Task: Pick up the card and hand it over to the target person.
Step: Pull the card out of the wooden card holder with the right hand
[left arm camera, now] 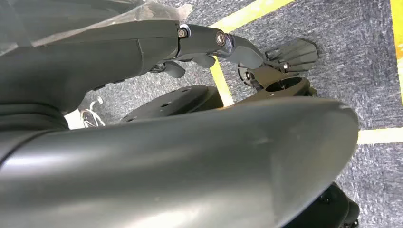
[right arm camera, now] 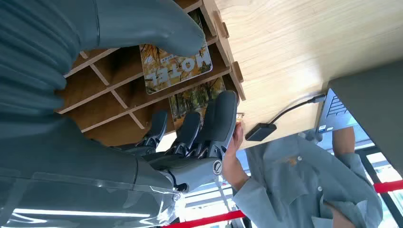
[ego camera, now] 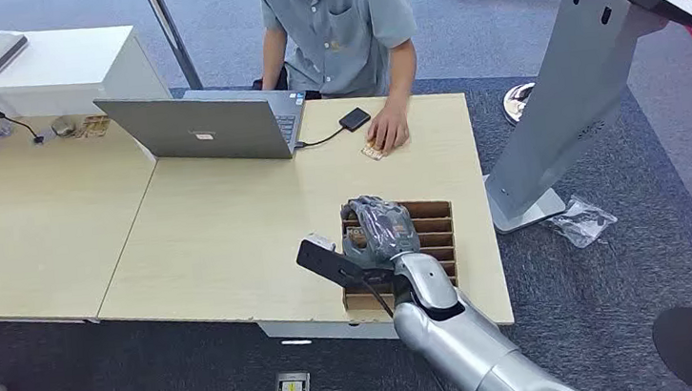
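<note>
We are seeing the right hand [ego camera: 382, 227] hovering over the slotted wooden card box [ego camera: 430, 212] near the counter's [ego camera: 230, 226] front right edge, fingers [right arm camera: 216, 118] apart, gripping nothing. Cards [right arm camera: 178, 64] are lying in its compartments. A person's hand [ego camera: 387, 128] is resting near the far edge.

robot hand [ego camera: 381, 228] over slotted tray [ego camera: 435, 244] | cards [right arm camera: 178, 66] in tray | laptop [ego camera: 211, 125] behind-left

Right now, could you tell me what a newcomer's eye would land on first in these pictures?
The robot's right hand reaches into a slotted wooden box at the table's near edge, where the right wrist view shows colourful cards in the slots. Across the table, a person rests a hand beside an open laptop.
</note>
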